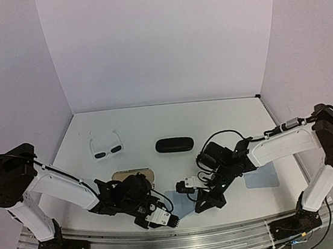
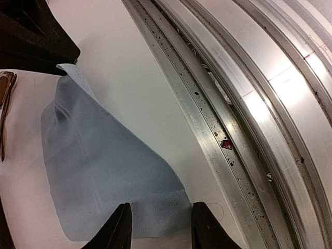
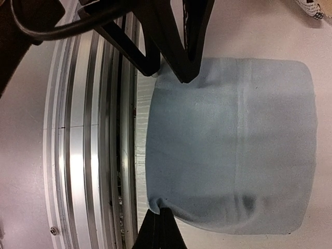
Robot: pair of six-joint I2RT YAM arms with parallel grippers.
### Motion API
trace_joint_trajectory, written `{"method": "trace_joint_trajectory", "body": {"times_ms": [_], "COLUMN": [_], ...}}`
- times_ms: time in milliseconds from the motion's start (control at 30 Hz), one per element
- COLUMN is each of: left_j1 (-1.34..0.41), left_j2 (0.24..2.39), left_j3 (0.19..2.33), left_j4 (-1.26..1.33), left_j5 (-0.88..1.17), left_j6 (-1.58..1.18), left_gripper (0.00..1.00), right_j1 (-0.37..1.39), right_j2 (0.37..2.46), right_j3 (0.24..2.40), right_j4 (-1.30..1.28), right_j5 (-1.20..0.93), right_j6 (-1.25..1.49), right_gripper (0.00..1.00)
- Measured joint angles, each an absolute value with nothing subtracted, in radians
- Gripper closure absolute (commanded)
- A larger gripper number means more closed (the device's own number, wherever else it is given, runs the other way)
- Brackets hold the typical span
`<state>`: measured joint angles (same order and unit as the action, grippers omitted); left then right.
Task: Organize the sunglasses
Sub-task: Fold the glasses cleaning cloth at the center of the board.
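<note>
My right hand (image 3: 158,211) has its fingers together, clamped on the near edge of a light-blue cloth (image 3: 233,140) close to the metal rail (image 3: 88,129) at the front of the counter (image 1: 214,118). The pinched corner is pulled up a little, so the cloth wrinkles there. The rest lies mostly flat.

My left hand (image 2: 162,207) is apart, with one finger on each side of the opposite corner of the same cloth. The fabric runs into the gap between the fingers. I cannot tell whether either pad actually presses on it. From the top view both hands meet low at the front centre, with the cloth between them.

The white sunglasses (image 1: 105,147) lie on the counter at the far left, arms spread open toward the back, well apart from both hands. A tan glasses case sits just behind my left wrist and is partly hidden by it.

The black case (image 1: 174,144) lies closed at mid-counter, between the white pair and my right arm, so its inside is out of sight. A scrap of a white, dark-striped object (image 3: 314,8) shows at the corner of my right wrist view, too little to tell whether it is open. A second cloth (image 1: 261,178) lies flat beside my right forearm.
</note>
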<state>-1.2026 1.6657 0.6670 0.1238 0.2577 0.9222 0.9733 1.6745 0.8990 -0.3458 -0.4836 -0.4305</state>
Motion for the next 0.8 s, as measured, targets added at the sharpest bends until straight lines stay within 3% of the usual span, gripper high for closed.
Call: {"method": "trace_joint_trajectory", "body": {"times_ms": [200,567,800], "left_j1": [-1.203,-1.203,-1.193], "left_j2": [1.666,1.671,1.673], "left_j3": [0.667,0.667,0.68], "left_j4": [0.117,0.098,0.074], "left_j5": [0.26,0.262,0.254], "left_j6": [0.916,0.909,0.883], "left_gripper": [0.66,1.0,1.0], "right_j1": [0.959,0.942,0.941], "right_j2": [1.669,1.662,1.662], "right_j3": [0.913,0.925,0.925], "right_j4": [-0.346,-0.349,-0.351], "right_j5": [-0.502,-0.519,-0.524], "right_j6": [-0.42,-0.409,-0.401], "right_gripper": [1.0,1.0,1.0]}}
